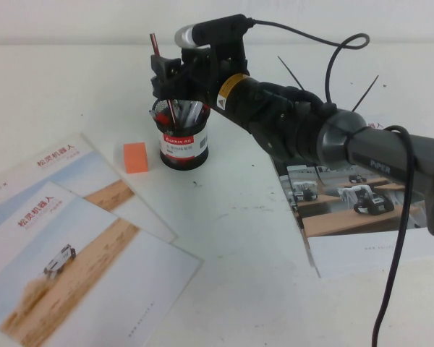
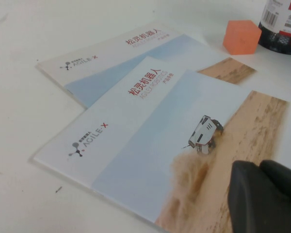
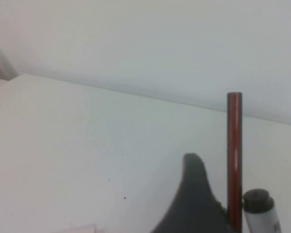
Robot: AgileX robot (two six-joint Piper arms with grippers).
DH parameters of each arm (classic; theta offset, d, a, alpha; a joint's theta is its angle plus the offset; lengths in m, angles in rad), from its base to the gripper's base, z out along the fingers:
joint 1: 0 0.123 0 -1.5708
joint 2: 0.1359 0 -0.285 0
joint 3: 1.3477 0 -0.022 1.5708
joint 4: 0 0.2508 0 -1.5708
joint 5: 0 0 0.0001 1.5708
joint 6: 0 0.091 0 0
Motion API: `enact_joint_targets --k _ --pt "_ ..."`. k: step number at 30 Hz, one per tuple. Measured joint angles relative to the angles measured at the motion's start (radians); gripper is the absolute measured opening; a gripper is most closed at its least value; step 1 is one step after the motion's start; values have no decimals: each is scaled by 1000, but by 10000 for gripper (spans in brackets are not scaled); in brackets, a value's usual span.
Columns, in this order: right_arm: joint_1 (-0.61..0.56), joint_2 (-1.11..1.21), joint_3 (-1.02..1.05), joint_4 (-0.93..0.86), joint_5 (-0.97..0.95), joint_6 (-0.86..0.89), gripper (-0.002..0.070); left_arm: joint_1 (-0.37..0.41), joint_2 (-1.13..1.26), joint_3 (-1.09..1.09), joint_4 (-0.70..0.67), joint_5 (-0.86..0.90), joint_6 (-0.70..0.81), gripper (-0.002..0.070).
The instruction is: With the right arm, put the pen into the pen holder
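The pen [image 1: 159, 55], a thin dark red stick, stands nearly upright with its lower end inside the black mesh pen holder [image 1: 182, 141]. My right gripper [image 1: 168, 76] hovers well above the holder's rim, around the pen's upper end. In the right wrist view the pen [image 3: 234, 145] leans against the inner side of one finger [image 3: 194, 194]; the other finger is out of view, so the jaws stand apart. A black-capped white marker [image 3: 261, 213] stands beside the pen. My left gripper [image 2: 260, 165] is shut and empty, low over a brochure.
An orange block [image 1: 135, 157] lies left of the holder. Two brochures [image 1: 72, 253] lie at the front left. A printed brochure lies under the right arm. The holder's base [image 2: 283, 24] and the block [image 2: 241, 36] show in the left wrist view.
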Motion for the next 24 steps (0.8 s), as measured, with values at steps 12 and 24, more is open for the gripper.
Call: enact_joint_targets --k 12,24 --pt "0 -268 154 -83 110 66 22 0 0 0 0 0 0 -1" --pt "0 -908 803 -312 204 80 -18 0 0 0 0 0 0 -1"
